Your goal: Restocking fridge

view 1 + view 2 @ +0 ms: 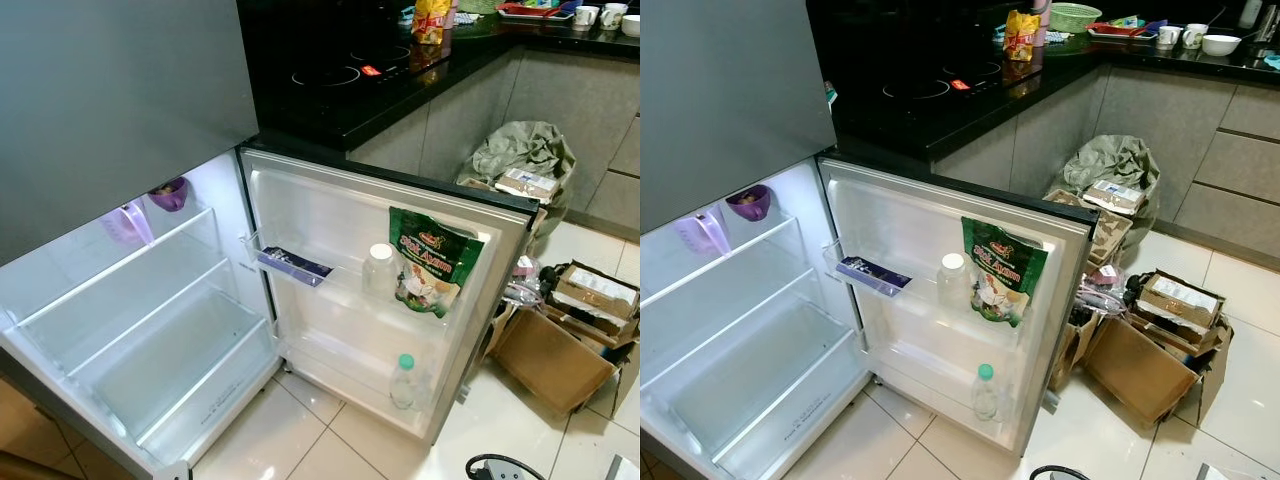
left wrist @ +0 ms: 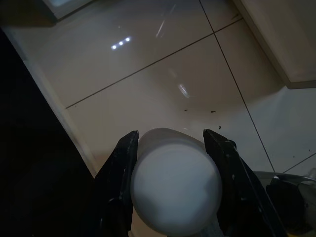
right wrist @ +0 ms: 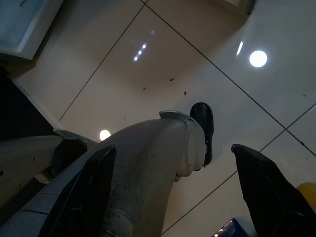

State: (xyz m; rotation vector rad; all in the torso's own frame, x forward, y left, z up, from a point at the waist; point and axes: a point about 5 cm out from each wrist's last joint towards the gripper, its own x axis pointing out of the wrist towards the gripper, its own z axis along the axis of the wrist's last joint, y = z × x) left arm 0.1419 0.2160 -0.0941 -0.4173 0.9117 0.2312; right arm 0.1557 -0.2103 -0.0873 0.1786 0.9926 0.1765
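1. While the fridge door (image 1: 330,215) stands open, its racks hold a green snack pouch (image 1: 432,262), a white-capped jar (image 1: 379,268) and a green-capped bottle (image 1: 403,382).
2. Left wrist view: the left hand (image 2: 173,148) grips a smooth white rounded container (image 2: 175,190) over the floor tiles (image 2: 148,74); probably light, rigid, slippery, so hold its sides.
3. Right wrist view: the right hand (image 3: 173,163) hangs spread wide, carrying nothing.
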